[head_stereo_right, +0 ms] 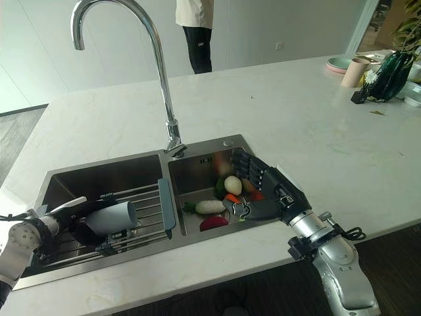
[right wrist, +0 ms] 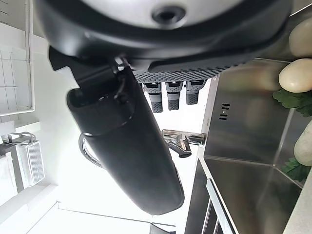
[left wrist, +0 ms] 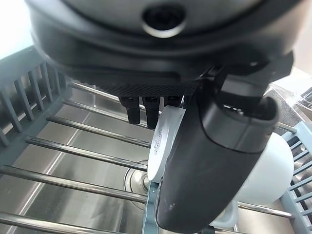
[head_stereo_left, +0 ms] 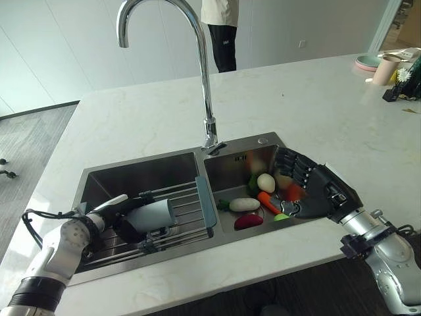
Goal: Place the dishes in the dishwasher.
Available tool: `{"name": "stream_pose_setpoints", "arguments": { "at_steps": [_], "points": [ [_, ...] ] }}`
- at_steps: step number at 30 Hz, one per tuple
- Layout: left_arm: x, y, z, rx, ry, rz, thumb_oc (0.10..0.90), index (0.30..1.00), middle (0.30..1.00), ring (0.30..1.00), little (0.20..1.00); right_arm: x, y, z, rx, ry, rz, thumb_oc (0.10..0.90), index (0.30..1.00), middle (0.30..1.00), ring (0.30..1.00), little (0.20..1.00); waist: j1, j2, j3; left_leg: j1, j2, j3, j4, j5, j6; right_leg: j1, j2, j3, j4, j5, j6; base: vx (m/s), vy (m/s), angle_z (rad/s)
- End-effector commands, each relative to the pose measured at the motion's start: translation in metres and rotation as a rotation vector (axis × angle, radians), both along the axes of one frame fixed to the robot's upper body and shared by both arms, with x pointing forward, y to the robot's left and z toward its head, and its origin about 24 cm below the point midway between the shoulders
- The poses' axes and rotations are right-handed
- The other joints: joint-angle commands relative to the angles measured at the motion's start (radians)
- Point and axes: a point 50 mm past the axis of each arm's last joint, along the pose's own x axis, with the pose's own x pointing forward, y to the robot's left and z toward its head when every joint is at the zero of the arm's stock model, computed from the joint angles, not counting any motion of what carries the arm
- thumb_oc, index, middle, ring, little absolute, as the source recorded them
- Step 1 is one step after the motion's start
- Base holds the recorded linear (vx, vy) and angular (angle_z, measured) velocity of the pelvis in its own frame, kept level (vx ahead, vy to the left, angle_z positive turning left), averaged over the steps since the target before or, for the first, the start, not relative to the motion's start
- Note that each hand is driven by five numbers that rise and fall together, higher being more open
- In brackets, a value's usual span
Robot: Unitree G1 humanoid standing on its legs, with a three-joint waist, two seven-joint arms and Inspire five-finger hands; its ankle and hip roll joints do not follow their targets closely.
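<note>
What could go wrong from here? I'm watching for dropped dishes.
1. The left hand is open around the white cup lying sideways on the sink rack; a loose hold could let it roll across the bars or fall into the basin below.
2. The right hand hangs open over the vegetables in the other basin and could knock them about if it drops lower.
</note>
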Motion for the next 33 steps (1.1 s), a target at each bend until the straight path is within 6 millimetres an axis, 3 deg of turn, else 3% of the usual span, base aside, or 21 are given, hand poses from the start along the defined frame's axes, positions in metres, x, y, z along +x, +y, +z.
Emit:
{"name": "stream_pose_setpoints", "arguments": {
  "at_steps": [1, 7, 8, 9, 10, 11, 23, 33],
  "points": [
    [0.034, -0.012, 0.048, 0.046, -0.239, -0.064, 0.8, 0.9, 0.9, 0.9, 0.9, 0.009, 0.012, 0.056, -0.013, -0.306, 0.066, 0.8, 0.9, 0.9, 0.9, 0.9, -0.003, 0.018, -0.041, 0.037, 0.013, 0.082, 0.079, -0.165, -0.006, 0.029, 0.039, -0.046, -0.011, -0.088, 0.055, 0.0, 0.0, 0.0],
    [0.035, -0.019, 0.047, 0.083, -0.239, -0.111, 0.8, 0.9, 0.9, 0.9, 0.9, 0.008, 0.014, 0.054, -0.014, -0.301, 0.071, 0.8, 0.9, 0.9, 0.9, 0.9, -0.007, 0.015, -0.042, 0.038, 0.014, 0.082, 0.079, -0.166, -0.006, 0.029, 0.043, -0.043, -0.011, -0.087, 0.054, 0.0, 0.0, 0.0],
    [0.035, -0.02, 0.047, 0.091, -0.247, -0.125, 0.692, 0.738, 0.738, 0.738, 0.738, 0.008, 0.014, 0.054, -0.014, -0.301, 0.072, 0.8, 0.9, 0.9, 0.9, 0.9, -0.007, 0.015, -0.042, 0.038, 0.014, 0.082, 0.079, -0.166, -0.006, 0.029, 0.043, -0.043, -0.011, -0.088, 0.055, 0.0, 0.0, 0.0],
    [0.035, -0.022, 0.049, 0.106, -0.249, -0.151, 0.547, 0.521, 0.521, 0.521, 0.521, 0.008, 0.013, 0.055, -0.014, -0.302, 0.074, 0.8, 0.9, 0.9, 0.9, 0.9, -0.008, 0.015, -0.042, 0.038, 0.014, 0.083, 0.079, -0.166, -0.006, 0.029, 0.043, -0.043, -0.011, -0.088, 0.055, 0.0, 0.0, 0.0],
    [0.035, -0.023, 0.05, 0.109, -0.257, -0.161, 0.489, 0.434, 0.434, 0.434, 0.434, 0.008, 0.013, 0.055, -0.014, -0.302, 0.076, 0.8, 0.9, 0.9, 0.9, 0.9, -0.009, 0.015, -0.041, 0.037, 0.014, 0.083, 0.079, -0.165, -0.007, 0.029, 0.043, -0.042, -0.011, -0.087, 0.054, 0.0, 0.0, 0.0],
    [0.035, -0.025, 0.051, 0.111, -0.268, -0.174, 0.4, 0.3, 0.3, 0.3, 0.3, 0.007, 0.013, 0.055, -0.012, -0.302, 0.076, 0.8, 0.9, 0.9, 0.9, 0.9, -0.009, 0.013, -0.041, 0.037, 0.015, 0.083, 0.079, -0.165, -0.007, 0.029, 0.043, -0.042, -0.011, -0.087, 0.054, 0.0, 0.0, 0.0],
    [0.038, -0.037, 0.053, 0.136, -0.356, -0.198, 0.4, 0.3, 0.3, 0.3, 0.3, 0.008, 0.015, 0.05, -0.006, -0.291, 0.082, 0.8, 0.9, 0.9, 0.9, 0.9, -0.006, 0.005, -0.042, 0.036, 0.016, 0.081, 0.079, -0.165, -0.007, 0.029, 0.043, -0.044, -0.011, -0.088, 0.053, 0.0, 0.0, 0.0],
    [0.031, -0.032, 0.063, 0.133, -0.481, -0.168, 0.4, 0.3, 0.3, 0.3, 0.3, 0.007, 0.014, 0.048, -0.007, -0.286, 0.068, 0.8, 0.9, 0.9, 0.9, 0.9, 0.007, 0.005, -0.04, 0.035, 0.012, 0.074, 0.079, -0.165, -0.007, 0.033, 0.035, -0.052, -0.011, -0.088, 0.055, 0.0, 0.0, 0.0]
  ]
}}
